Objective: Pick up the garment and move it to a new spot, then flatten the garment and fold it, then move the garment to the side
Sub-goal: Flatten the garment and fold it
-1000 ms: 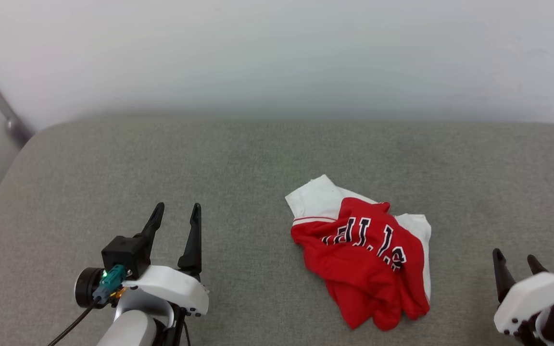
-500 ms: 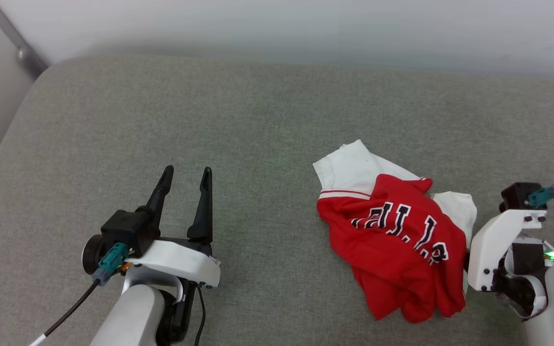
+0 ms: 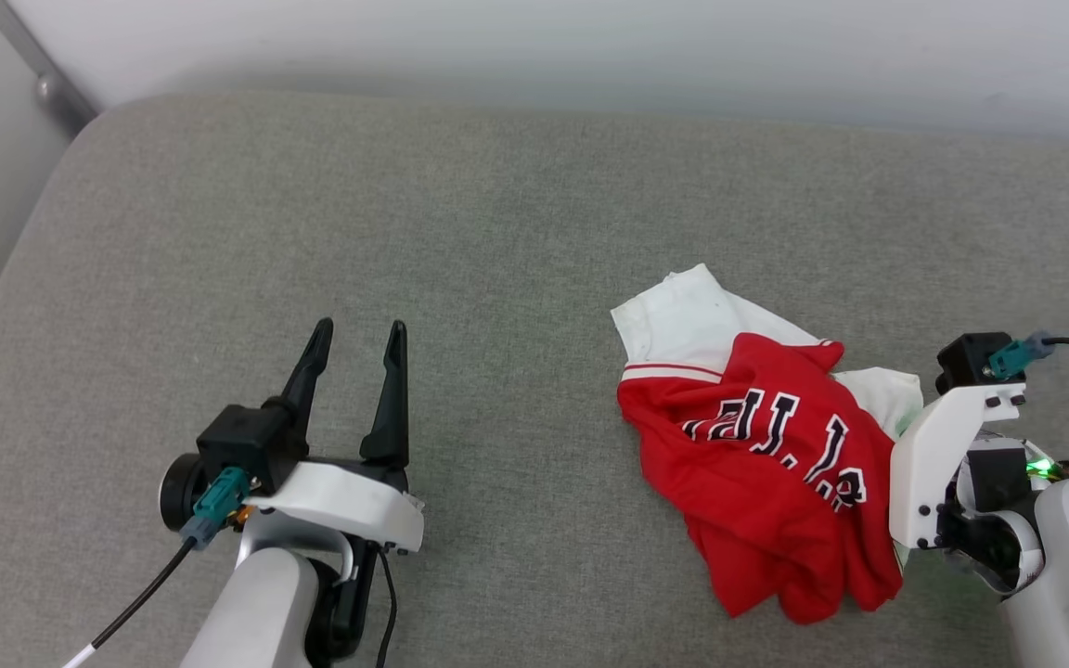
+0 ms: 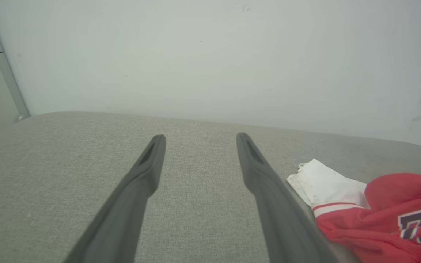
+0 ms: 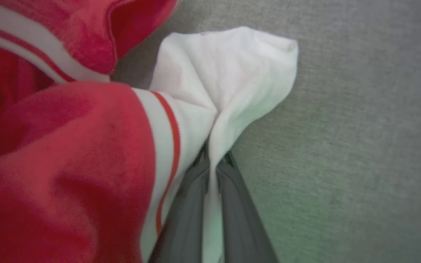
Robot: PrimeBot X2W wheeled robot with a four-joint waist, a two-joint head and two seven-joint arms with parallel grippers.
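Observation:
The garment (image 3: 757,464) lies crumpled on the grey cushion, red with black white-outlined letters face up and a white sleeve (image 3: 683,325) sticking out at the back. My right gripper (image 5: 213,160) is at its right edge, shut on a fold of the other white sleeve (image 5: 232,73); cloth runs down between the two fingers. In the head view the right wrist (image 3: 947,445) covers those fingers. My left gripper (image 3: 355,329) stands open well to the left of the garment (image 4: 378,219), holding nothing, with bare cushion between its fingers (image 4: 148,171).
The grey padded surface (image 3: 405,204) stretches wide to the left and back of the garment. A pale wall (image 3: 534,46) runs behind it. A metal post (image 3: 43,88) stands at the far left corner, where the cushion's rounded edge drops off.
The head camera has tilted down. My right arm has come in from the lower right to the garment's right edge and stands shut on the white sleeve. The left gripper stays open.

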